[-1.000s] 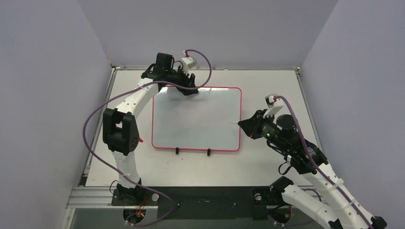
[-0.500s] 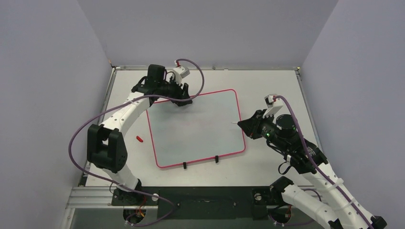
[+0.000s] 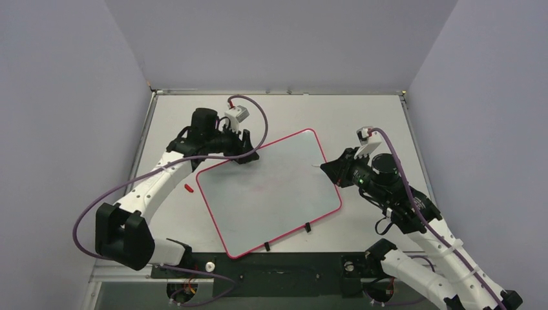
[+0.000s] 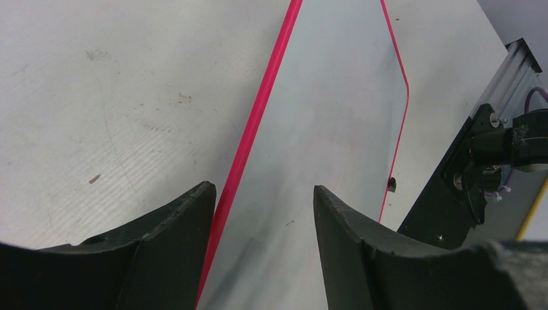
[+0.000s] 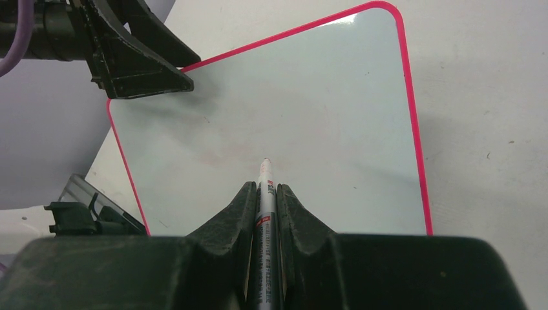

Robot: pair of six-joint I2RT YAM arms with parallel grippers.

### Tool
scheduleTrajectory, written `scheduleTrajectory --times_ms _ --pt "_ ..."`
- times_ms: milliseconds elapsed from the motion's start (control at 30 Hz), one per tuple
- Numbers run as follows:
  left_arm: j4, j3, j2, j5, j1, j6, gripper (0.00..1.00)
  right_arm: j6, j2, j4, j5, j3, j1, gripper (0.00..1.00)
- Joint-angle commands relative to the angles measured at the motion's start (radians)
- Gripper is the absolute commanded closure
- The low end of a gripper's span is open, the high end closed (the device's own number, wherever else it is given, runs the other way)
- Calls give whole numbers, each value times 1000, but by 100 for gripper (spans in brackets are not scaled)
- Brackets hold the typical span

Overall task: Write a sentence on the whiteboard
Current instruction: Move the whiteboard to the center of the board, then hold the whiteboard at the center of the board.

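Since nothing is written yet on the whiteboard (image 3: 271,197), skewed mid-table, it's all left: a marker (image 5: 265,184) is clamped in the right gripper (image 3: 328,169) at its 2 o'clock, and the left gripper (image 3: 247,155) is held with jaws apart at 11.

Legible text, labels, numbers: none.

1. Marker (image 5: 265,173), clamped between the fingers of the right gripper (image 5: 266,189). The barrel carries a red band with pale characters and, further back toward the gripper body, a line of dark print. Both are too small and blurred to read.

2. Whiteboard (image 5: 336,97), ahead of the same gripper. A faint reddish smear (image 5: 220,155) lies just beyond and to the left of the marker tip. No letters can be made out in it.
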Motion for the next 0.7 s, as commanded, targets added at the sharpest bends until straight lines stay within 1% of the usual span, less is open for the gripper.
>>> scheduleTrajectory --times_ms 0,100,233,300,400,467,533,667 --pt "-88 30 -45 -44 9 -15 45 16 34 76 -11 35 -4 100" --pt "-137 55 -22 -54 38 9 42 22 60 97 -11 36 -4 100" --pt "-188 64 7 -7 71 32 41 16 100 110 -5 52 -3 100" --pt "-182 48 1 50 72 27 41 10 119 111 -3 65 -4 100" --pt "-156 24 -17 184 72 5 46 -2 145 104 -3 78 -4 100" --pt "-164 25 -25 229 72 -1 50 -11 162 95 -5 82 -4 100" --pt "-166 18 -35 265 67 -7 53 -19 178 84 -8 84 -3 100" --pt "-158 -15 -47 285 55 -9 55 -34 203 71 -16 88 -4 100"
